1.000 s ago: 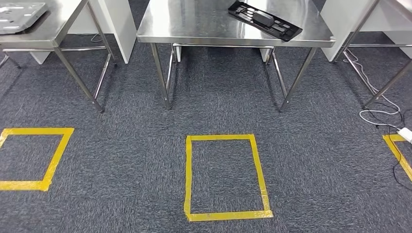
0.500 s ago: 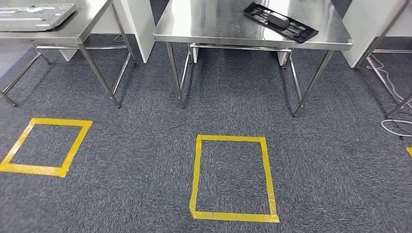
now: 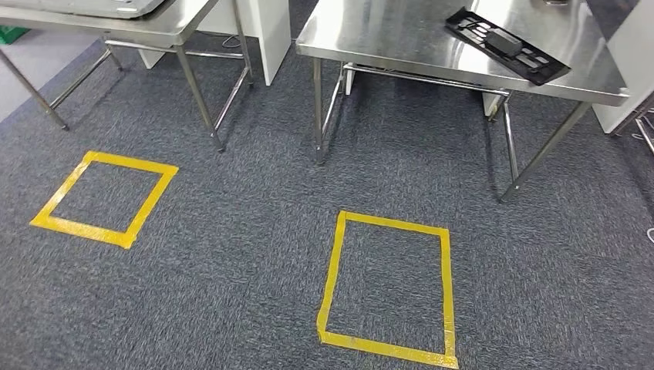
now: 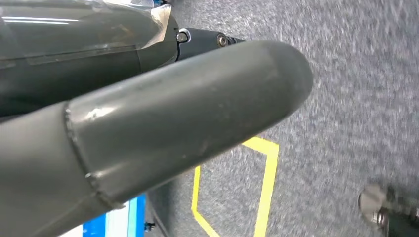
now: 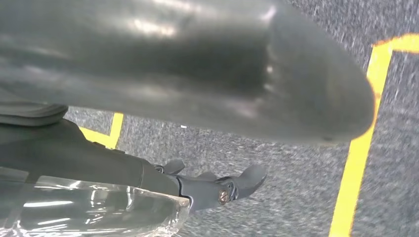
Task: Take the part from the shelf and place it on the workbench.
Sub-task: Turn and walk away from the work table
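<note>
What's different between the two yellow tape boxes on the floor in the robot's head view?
The left tape rectangle lies in front of the left table, while the middle tape rectangle lies in front of the middle table, which carries a black tray. The left one looks squarer and skewed; the middle one looks taller and narrower. Both are yellow tape outlines on grey carpet, with bare carpet inside.

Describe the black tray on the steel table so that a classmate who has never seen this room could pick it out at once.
Start at the steel table standing beyond the yellow tape rectangle on the grey carpet. On its top, toward the right end, lies the black tray, flat and set at an angle to the table's edges. It is long, with moulded recesses, and it is the one dark thing on that shiny top.
</note>
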You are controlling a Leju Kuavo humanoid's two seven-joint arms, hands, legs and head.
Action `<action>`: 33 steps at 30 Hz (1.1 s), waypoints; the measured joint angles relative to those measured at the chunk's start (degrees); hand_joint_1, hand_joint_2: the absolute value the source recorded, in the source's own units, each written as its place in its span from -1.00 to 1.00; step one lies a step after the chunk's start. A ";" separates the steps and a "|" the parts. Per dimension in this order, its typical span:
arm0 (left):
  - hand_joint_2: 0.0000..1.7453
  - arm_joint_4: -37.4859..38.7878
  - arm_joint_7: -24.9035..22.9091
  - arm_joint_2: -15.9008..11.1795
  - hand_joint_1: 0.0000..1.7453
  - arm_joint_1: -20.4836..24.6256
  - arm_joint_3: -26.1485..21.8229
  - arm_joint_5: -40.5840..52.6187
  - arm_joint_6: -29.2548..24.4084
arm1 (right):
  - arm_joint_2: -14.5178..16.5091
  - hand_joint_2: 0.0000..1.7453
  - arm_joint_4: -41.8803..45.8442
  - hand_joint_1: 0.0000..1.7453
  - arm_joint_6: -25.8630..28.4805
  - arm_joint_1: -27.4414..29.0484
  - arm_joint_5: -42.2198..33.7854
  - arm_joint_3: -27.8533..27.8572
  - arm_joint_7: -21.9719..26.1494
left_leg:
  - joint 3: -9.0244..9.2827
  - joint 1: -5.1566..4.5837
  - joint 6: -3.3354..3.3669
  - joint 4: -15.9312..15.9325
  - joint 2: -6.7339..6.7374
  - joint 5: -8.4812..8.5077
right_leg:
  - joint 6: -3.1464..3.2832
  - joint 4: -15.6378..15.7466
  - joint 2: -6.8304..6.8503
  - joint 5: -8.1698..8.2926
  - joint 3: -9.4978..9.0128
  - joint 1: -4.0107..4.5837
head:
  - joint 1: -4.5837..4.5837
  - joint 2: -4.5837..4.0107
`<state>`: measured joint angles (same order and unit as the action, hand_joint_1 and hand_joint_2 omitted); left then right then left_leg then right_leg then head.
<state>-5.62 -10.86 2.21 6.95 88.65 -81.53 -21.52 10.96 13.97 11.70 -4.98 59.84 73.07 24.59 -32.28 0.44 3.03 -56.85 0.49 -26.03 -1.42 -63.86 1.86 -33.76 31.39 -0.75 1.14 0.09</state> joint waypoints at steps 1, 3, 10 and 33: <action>-1.00 0.00 -0.05 -0.01 -1.00 0.04 0.00 -0.03 0.01 | -0.01 -1.00 -0.01 -1.00 -0.01 0.13 0.03 0.01 -0.05 | -0.14 -0.02 0.16 -0.01 -0.49 0.10 | 0.22 -4.06 -0.71 -1.49 1.96 -0.01 | -0.07 0.00; -1.00 -0.01 -0.21 0.03 -1.00 0.04 0.00 -0.11 0.05 | -0.06 -1.00 -0.01 -1.00 -0.04 0.42 0.07 0.01 -0.24 | -0.26 -0.11 0.29 -0.04 -1.62 0.20 | 0.01 -8.51 -1.21 -2.28 4.32 0.02 | -0.16 0.00; -1.00 -0.04 -0.38 0.32 -1.00 -0.11 -0.01 -0.62 0.20 | -0.44 -1.00 0.00 -1.00 -0.10 0.42 0.15 0.02 -0.44 | -0.45 -0.76 -0.69 -0.51 -4.46 0.31 | -0.14 7.40 -3.67 4.74 -2.21 0.53 | -0.25 0.00; -1.00 -0.08 -1.05 0.84 -1.00 -0.26 -0.06 -1.96 -0.93 | -0.90 -1.00 -0.02 -1.00 -1.13 0.24 2.42 -0.25 -1.32 | -0.28 0.12 -0.05 -0.24 -1.42 0.02 | -0.40 -9.12 -1.38 -2.54 5.37 -0.19 | -0.19 0.00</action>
<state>-5.70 -11.91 3.05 6.70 88.60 -83.48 -22.45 10.05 13.94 10.57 -4.74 62.26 72.83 23.27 -32.56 0.56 2.98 -57.09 -0.93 -26.02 -1.82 -72.99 0.48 -36.29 36.76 -0.94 0.95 0.09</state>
